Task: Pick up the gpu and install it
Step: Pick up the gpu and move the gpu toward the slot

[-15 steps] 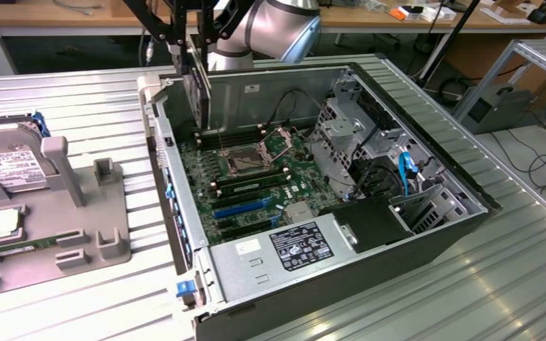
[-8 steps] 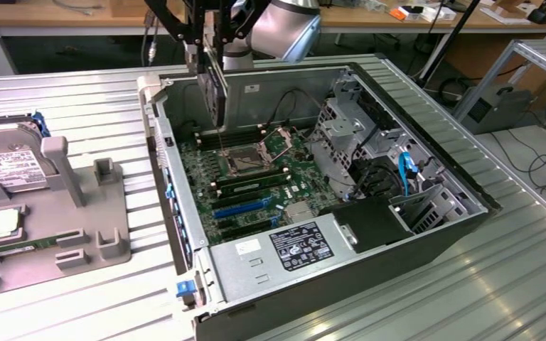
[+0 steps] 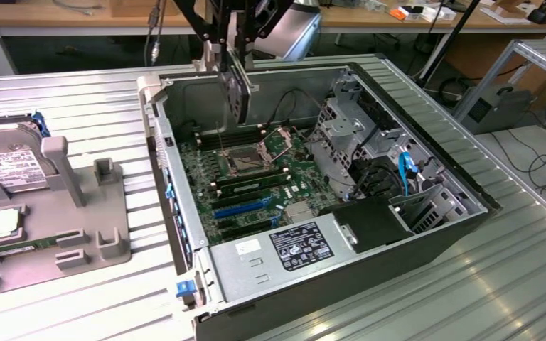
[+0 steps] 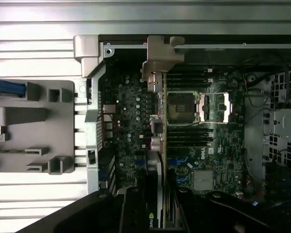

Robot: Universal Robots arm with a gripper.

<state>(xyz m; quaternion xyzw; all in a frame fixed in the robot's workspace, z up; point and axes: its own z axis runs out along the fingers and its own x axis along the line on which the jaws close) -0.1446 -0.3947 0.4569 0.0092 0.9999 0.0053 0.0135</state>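
The gpu (image 3: 238, 92), a thin dark card, hangs edge-down above the open computer case (image 3: 415, 234), over the back part of the motherboard (image 3: 254, 167). My gripper (image 3: 229, 51) is shut on the card's upper edge. In the wrist view the gpu (image 4: 158, 160) is seen edge-on between my black fingers (image 4: 132, 213), and its silver end bracket (image 4: 161, 53) sits near the case's side wall. The card is clear of the board and not seated in any slot. The blue expansion slots (image 3: 238, 207) lie on the board nearer the case's rear.
A grey fixture tray (image 3: 83, 220) at the exterior view's left holds a silver hard drive (image 3: 9, 169). Inside the case are the CPU socket (image 3: 244, 160), memory sticks (image 3: 244, 186), a drive cage (image 3: 349, 135) and cables. Ribbed metal table (image 3: 500, 277) surrounds the case.
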